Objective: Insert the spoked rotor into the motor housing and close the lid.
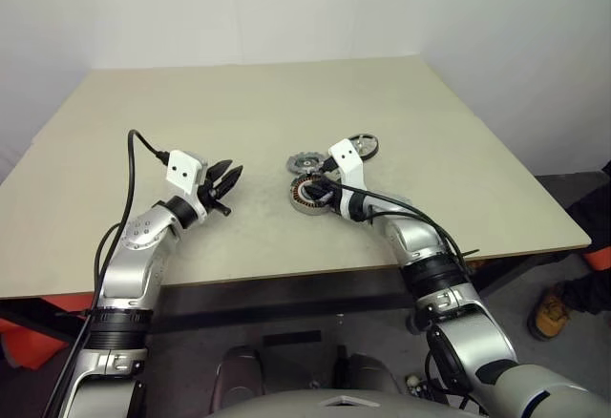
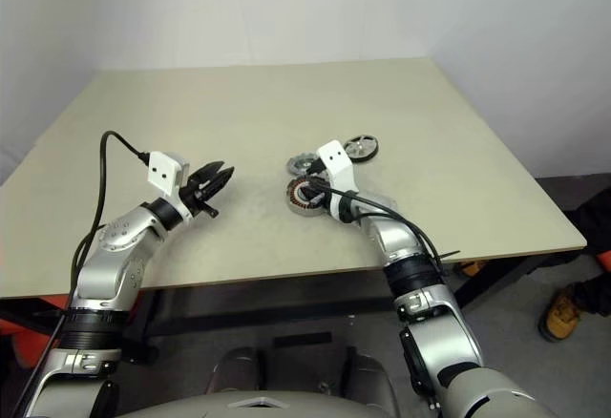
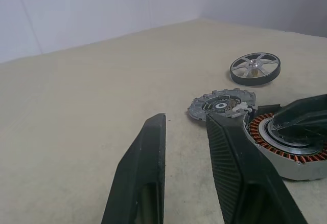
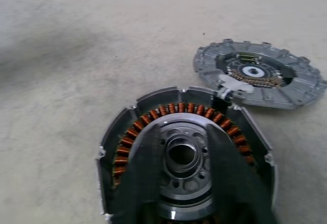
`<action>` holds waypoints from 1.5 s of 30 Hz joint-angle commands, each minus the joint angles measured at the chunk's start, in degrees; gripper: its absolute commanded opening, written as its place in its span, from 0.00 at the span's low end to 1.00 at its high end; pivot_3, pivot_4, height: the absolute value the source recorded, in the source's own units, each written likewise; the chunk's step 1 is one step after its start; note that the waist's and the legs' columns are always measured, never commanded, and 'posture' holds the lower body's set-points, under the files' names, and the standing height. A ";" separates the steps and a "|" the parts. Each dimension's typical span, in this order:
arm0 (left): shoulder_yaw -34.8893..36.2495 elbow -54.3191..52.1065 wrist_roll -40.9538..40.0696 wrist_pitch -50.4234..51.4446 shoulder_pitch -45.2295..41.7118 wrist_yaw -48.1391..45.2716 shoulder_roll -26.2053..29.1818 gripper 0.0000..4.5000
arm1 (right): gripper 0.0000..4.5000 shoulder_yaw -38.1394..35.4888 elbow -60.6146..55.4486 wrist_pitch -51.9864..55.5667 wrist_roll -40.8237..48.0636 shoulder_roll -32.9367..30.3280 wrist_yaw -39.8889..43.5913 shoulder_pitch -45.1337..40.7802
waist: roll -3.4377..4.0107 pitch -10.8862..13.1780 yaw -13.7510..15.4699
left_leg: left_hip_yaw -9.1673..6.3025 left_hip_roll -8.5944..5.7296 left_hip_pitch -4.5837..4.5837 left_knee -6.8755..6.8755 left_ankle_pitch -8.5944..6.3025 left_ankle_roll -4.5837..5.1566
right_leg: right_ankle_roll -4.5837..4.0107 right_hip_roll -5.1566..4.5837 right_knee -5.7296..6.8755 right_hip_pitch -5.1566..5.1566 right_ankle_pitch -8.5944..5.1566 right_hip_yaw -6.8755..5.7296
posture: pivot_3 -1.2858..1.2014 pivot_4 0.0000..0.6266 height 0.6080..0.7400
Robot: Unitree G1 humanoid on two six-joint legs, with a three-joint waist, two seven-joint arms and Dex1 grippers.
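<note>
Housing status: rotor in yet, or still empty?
Empty. The motor housing shows bare copper windings and an open central hub; the spoked rotor lies apart on the table, and the lid lies beside the housing.

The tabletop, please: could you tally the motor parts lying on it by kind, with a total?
Spoked rotor: 1, lying apart from the others
Motor housing with copper-brown windings: 1
Notched lid: 1, flat beside the housing
Total: 3 parts on the table
</note>
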 commanded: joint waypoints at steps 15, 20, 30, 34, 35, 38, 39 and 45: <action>0.52 -1.11 0.24 -1.35 -1.07 -0.10 0.41 0.29 | 0.31 -5.99 -4.47 -2.11 2.32 0.42 -1.26 -3.47 | 0.00 0.00 0.01 | 0.00 0.00 0.00 -0.02 0.00 0.00 | 0.00 0.00 0.00 -0.01 0.00 0.00 | 0.52 0.00 1.00; 0.56 -0.98 0.30 -1.41 -1.17 0.00 0.40 0.29 | 0.01 -4.87 -3.75 -2.07 0.78 -0.03 -1.12 -2.67 | 0.00 0.00 -0.02 | 0.00 0.01 0.00 -0.02 0.00 0.00 | -0.01 0.01 0.00 -0.01 0.01 0.01 | 0.52 0.00 1.00; 0.73 -1.12 0.19 -1.22 -1.19 0.04 0.54 0.29 | 0.01 -1.49 -3.26 -0.92 -0.59 -0.05 0.52 -1.48 | 0.00 0.00 -0.02 | 0.00 0.00 0.00 -0.02 0.00 0.00 | -0.01 0.01 -0.01 -0.01 0.01 0.01 | 0.52 0.00 1.00; 0.86 -1.35 0.15 -1.09 -1.07 0.14 0.61 0.29 | 0.01 -0.63 -2.40 -1.04 -0.94 0.18 0.45 -0.97 | 0.00 0.00 -0.03 | 0.00 0.01 0.00 -0.02 0.00 0.00 | -0.01 0.01 0.00 -0.01 0.00 0.01 | 0.52 0.00 1.00; 0.86 -1.36 0.16 -1.09 -1.06 0.18 0.62 0.29 | 0.01 -0.34 -1.92 -1.06 -1.12 0.22 0.44 -0.88 | 0.00 0.00 -0.03 | 0.00 0.01 0.00 -0.02 0.00 0.00 | -0.01 0.01 0.00 -0.01 0.00 0.01 | 0.52 0.00 1.00; 0.91 -1.36 0.21 -1.15 -1.04 0.29 0.62 0.29 | 0.01 0.36 0.71 -1.91 -1.97 0.65 -0.03 -0.49 | 0.00 0.00 -0.03 | 0.00 0.00 0.00 -0.02 0.00 0.00 | -0.01 0.01 0.00 -0.01 0.01 0.01 | 0.52 0.00 1.00; 0.92 -1.35 0.22 -1.17 -1.04 0.33 0.61 0.29 | 0.01 0.58 1.94 -2.56 -2.56 0.71 -0.42 -0.49 | 0.00 0.00 -0.03 | 0.00 0.01 0.00 -0.02 0.00 0.00 | -0.01 0.01 0.00 -0.01 0.01 0.01 | 0.52 0.00 1.00; 1.00 -1.34 0.29 -1.28 -0.97 0.59 0.58 0.29 | 0.01 -0.55 3.83 -3.67 -2.55 0.76 -0.98 -1.46 | -0.02 -0.01 -0.06 | 0.00 0.00 0.10 -0.02 0.00 0.00 | 0.01 0.00 -0.01 0.09 -0.01 0.01 | 0.52 0.00 1.00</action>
